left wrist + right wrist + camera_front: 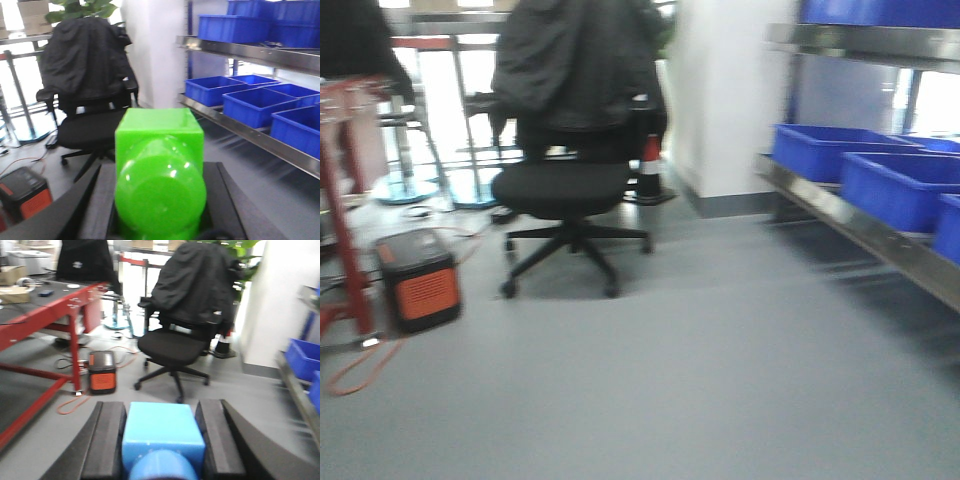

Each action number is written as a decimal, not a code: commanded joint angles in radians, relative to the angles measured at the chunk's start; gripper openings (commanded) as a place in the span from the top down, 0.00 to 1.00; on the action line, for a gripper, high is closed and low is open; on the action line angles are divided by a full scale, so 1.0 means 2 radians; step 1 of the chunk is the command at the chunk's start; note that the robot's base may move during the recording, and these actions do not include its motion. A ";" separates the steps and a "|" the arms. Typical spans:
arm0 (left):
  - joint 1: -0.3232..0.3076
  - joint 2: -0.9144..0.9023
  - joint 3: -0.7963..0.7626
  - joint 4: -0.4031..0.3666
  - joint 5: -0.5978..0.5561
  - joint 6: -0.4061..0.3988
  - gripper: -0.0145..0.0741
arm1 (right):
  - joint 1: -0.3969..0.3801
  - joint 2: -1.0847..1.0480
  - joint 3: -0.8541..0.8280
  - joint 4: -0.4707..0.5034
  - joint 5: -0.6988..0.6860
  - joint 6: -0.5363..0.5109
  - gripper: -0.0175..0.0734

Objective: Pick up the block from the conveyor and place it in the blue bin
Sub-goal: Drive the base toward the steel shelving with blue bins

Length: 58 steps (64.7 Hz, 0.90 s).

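Left tool [161, 200] grips a green block [159, 145] between its pads, lower centre. Right tool [161, 440] clamps a blue block [161, 430], also lower centre. Blue bins [252, 107] line the shelf [240, 131] at right, and their interiors show only blue walls.

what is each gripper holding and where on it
Left gripper holds a green block, right gripper a blue block; each is clamped by its two opposite sides.

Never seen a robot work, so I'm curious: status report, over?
Left gripper shut on green block; right gripper on blue block. Blue bins shelved right. Office chair ahead.
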 commanded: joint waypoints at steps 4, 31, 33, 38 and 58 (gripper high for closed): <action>-0.004 -0.002 0.000 -0.002 -0.008 -0.004 0.96 | 0.002 -0.002 -0.004 -0.001 -0.011 -0.002 0.99; -0.004 -0.002 0.000 -0.002 -0.008 -0.004 0.96 | 0.002 -0.002 -0.004 -0.001 -0.011 -0.002 0.99; -0.004 -0.002 0.000 -0.002 -0.008 -0.004 0.96 | 0.002 -0.002 -0.004 -0.001 -0.011 -0.002 0.99; -0.004 -0.002 0.000 -0.002 -0.008 -0.004 0.96 | 0.002 -0.002 -0.004 -0.001 -0.011 -0.002 0.99; -0.004 -0.002 0.000 -0.002 -0.008 -0.004 0.96 | 0.002 -0.002 -0.004 -0.001 -0.011 -0.002 0.99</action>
